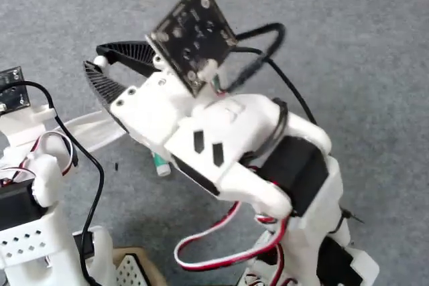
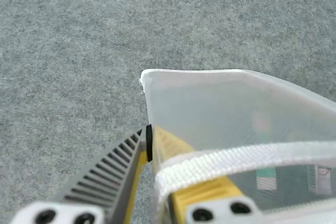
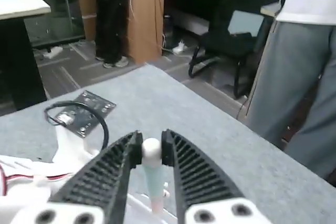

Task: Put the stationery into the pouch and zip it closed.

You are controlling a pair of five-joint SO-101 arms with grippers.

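The translucent white pouch [image 2: 226,114] with a woven strap [image 2: 236,158] is pinched at its edge by my left gripper [image 2: 148,148], which is shut on it. In the high view the pouch [image 1: 87,128] lies left of centre, partly under the right arm. My right gripper [image 3: 151,150] is shut on a pale teal pen with a white cap [image 3: 151,148], held upright above the table. From above, that gripper [image 1: 100,72] hangs over the pouch's far end. A white and green stick [image 1: 161,163] shows below the right arm; whether it is inside the pouch I cannot tell.
The right arm's body [image 1: 248,152] covers the middle of the grey felt table [image 1: 362,51]. The left arm [image 1: 27,199] stands at the lower left, its camera board [image 3: 81,114] close by. A tan block [image 1: 131,269] sits at the front edge.
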